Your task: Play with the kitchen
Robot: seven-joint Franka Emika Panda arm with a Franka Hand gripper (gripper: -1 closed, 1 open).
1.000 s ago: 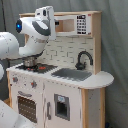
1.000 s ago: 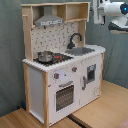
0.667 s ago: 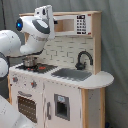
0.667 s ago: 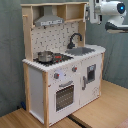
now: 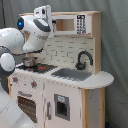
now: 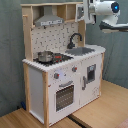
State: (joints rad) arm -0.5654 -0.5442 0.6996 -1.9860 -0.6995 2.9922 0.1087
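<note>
Kitchen stands on a wooden table, grey curtain behind. Pot sits on the hob, faucet arches over the sink. In the first exterior view the white arm covers the kitchen's upper corner at the first exterior view's left. The second exterior view shows the hood and oven door unobstructed. Jaws: closed.
</note>
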